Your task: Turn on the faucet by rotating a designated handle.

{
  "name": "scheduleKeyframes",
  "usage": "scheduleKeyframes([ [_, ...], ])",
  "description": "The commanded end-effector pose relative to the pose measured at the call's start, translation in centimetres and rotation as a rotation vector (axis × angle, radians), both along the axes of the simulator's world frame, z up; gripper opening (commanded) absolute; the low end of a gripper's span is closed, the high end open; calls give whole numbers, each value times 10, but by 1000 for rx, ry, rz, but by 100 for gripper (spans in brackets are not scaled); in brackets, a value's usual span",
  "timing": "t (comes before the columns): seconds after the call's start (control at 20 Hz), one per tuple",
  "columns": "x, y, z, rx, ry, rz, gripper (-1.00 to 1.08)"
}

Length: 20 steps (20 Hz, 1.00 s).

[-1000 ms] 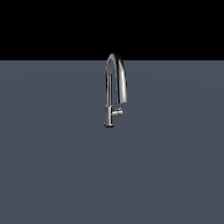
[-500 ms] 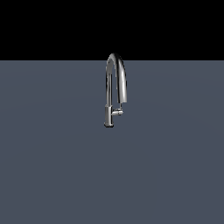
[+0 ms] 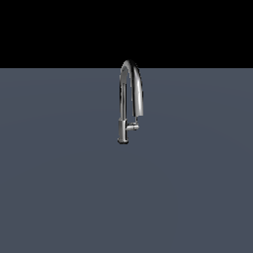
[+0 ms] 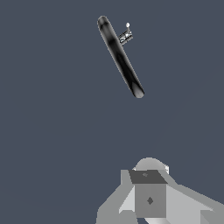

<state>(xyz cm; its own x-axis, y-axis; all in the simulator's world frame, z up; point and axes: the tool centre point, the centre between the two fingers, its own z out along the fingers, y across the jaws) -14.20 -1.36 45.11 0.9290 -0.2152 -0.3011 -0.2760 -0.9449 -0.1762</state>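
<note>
The faucet point(image 3: 123, 106) is a slim chrome gooseneck standing upright on the grey surface, with its spout arching over and down toward the exterior view's right. The handle point(image 3: 133, 127) is a short stub sticking out sideways low on the stem, under the spout's end. In the wrist view the faucet point(image 4: 120, 57) appears from above as a dark slanted bar, with the handle point(image 4: 126, 35) as a small bright stub beside it. My gripper point(image 4: 148, 186) shows only as grey and white blocks well apart from the faucet and touching nothing. Its jaws cannot be made out. The exterior view shows no arm.
A flat grey surface point(image 3: 59, 188) stretches all around the faucet, with a black background point(image 3: 59, 29) above its far edge. No other objects are in view.
</note>
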Motion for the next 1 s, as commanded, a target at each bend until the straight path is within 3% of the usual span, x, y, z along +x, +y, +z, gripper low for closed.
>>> scheduleKeyframes([
  [0.0, 14, -1, -6, 29, 35, -28, -100],
  [0.95, 110, -11, -72, 256, 312, -243, -100],
])
